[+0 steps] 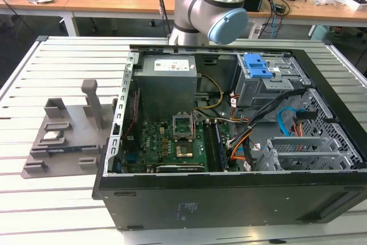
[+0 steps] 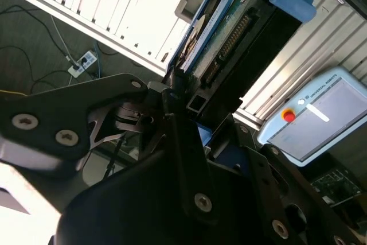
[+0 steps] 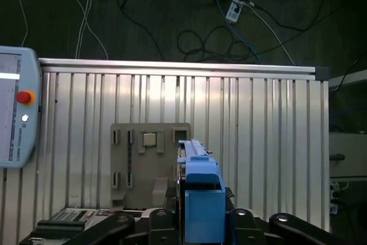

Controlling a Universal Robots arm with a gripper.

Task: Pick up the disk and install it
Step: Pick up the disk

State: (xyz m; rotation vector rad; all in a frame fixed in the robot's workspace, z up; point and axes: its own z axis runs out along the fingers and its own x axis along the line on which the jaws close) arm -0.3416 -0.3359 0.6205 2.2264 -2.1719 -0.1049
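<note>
Gripper: the gripper (image 2: 180,93) is closed down to the thickness of the disk (image 2: 229,32) and clamps it at one end.
Disk position: in the gripper, clear of the table (image 3: 258,142). In the first wrist view the disk (image 3: 200,190) is seen end-on, with the fixture (image 3: 150,164) on the table beyond it.
Fixture: grey, near the table edge at the exterior view's left (image 1: 63,136), just beside the case (image 1: 229,142).
Cage: grey metal with a blue latch, at the far corner of the case on the exterior view's right (image 1: 264,78).
Weight: judged dense for its size, so a grip at one end carries a bending load.
Stiffness: the metal body is judged rigid, while the blue carrier (image 3: 202,167) is likely to flex a little.
Surface: smooth metal and plastic, so it may slip under a light grip.
Fragility: judged sensitive to shock. The circuit board (image 2: 226,24) and connector (image 2: 232,41) lie exposed on one face.
Hold point: across the flat faces or the carrier rails, away from the connector.
</note>
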